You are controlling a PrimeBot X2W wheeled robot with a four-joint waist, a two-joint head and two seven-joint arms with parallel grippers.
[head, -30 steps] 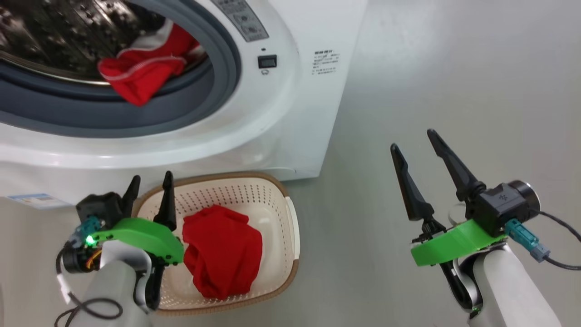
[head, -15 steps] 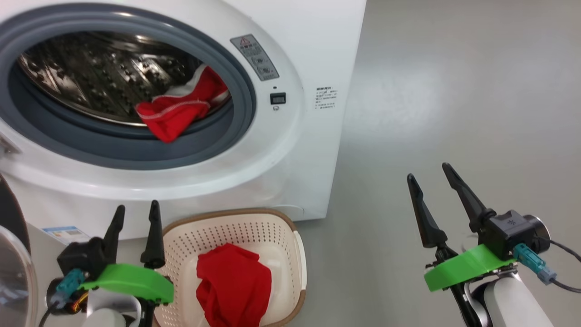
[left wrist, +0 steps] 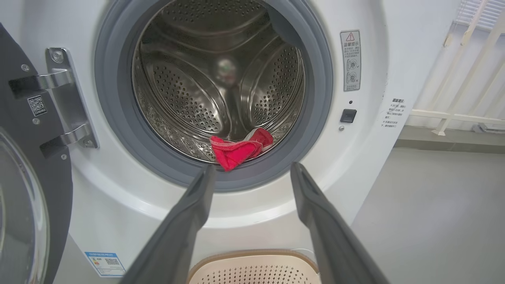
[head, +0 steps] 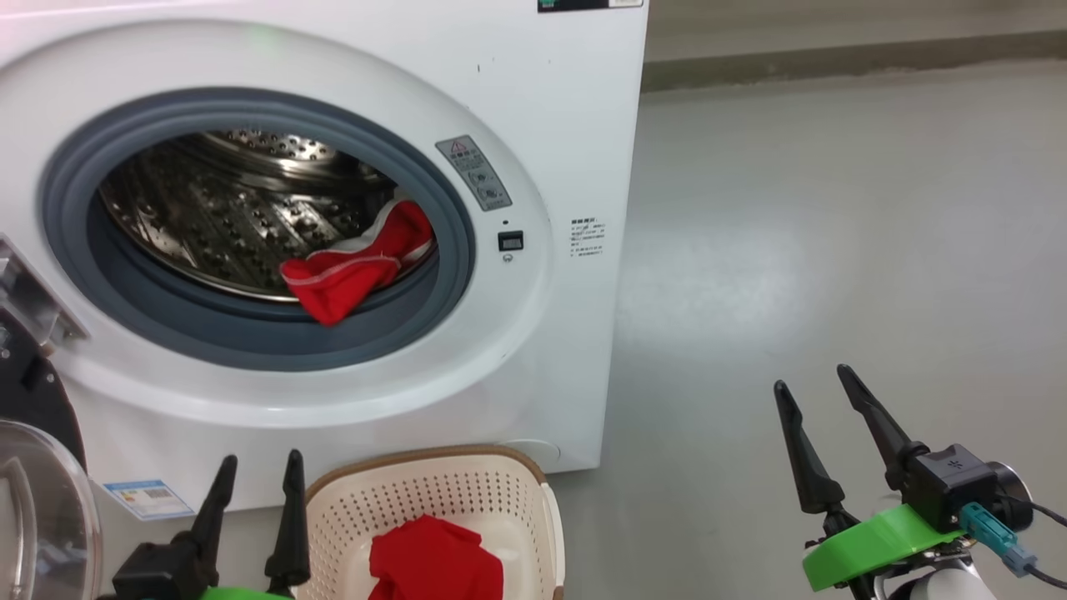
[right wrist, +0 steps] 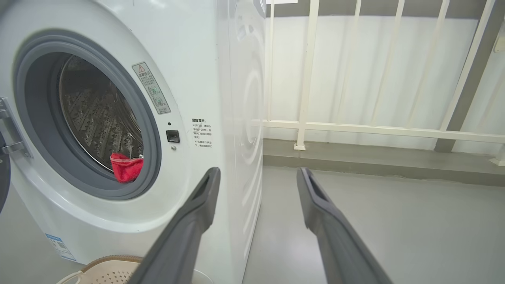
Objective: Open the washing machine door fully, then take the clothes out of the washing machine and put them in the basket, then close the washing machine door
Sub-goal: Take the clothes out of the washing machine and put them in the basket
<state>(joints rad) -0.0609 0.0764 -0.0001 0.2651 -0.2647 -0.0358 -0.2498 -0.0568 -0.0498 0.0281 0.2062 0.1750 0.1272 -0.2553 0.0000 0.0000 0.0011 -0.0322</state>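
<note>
The white washing machine stands with its door swung wide to the left, the glass bowl showing at the lower left. A red garment with white trim lies over the drum's front lip and grey seal; the left wrist view shows this garment too. The cream basket sits on the floor below the opening with a red cloth in it. My left gripper is open and empty just left of the basket. My right gripper is open and empty over bare floor to the right.
Grey floor stretches to the right of the machine. In the right wrist view a white railing with a curtain stands behind the machine. The door hinge sits on the left of the opening.
The head camera has tilted up, so the machine's whole opening shows and the basket and both grippers sit lower in the picture. The clothes have not moved; both grippers stay open.
</note>
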